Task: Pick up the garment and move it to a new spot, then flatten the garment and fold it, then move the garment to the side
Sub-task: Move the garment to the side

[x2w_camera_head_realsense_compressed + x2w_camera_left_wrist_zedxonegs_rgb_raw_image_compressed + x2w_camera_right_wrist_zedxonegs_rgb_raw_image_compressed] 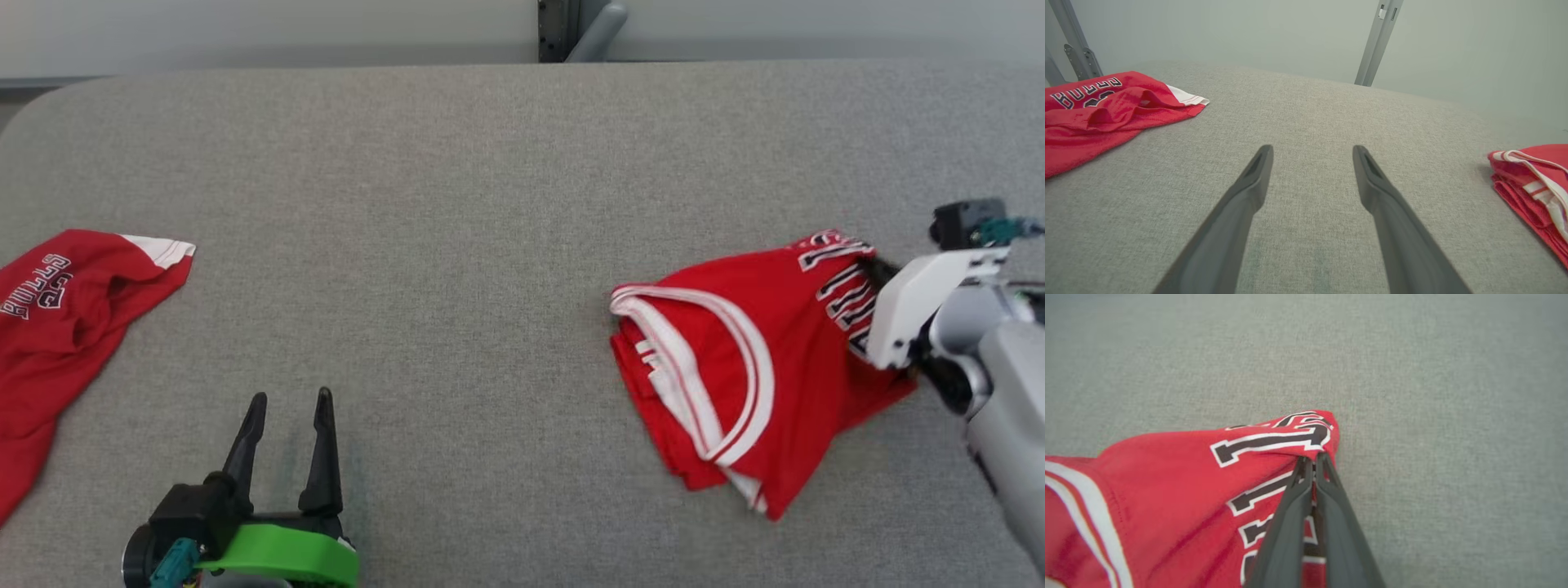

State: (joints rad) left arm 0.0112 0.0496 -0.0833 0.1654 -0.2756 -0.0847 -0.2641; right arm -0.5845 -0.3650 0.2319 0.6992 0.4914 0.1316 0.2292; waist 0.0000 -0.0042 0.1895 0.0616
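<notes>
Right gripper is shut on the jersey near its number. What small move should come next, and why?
Probably a short lift of the right gripper: its fingers are pinched on the folded jersey at its printed edge, and the cloth lies on the table. Lifting would test the grip before carrying it to a new spot.

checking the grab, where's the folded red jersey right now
Head view: the folded red jersey lies on the grey table at the right, its lettered edge pinched by the right gripper.

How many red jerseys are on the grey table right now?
2. The left jersey lies crumpled at the table edge, partly cut off; the right jersey has its lettered edge pinched by the right gripper.
</notes>
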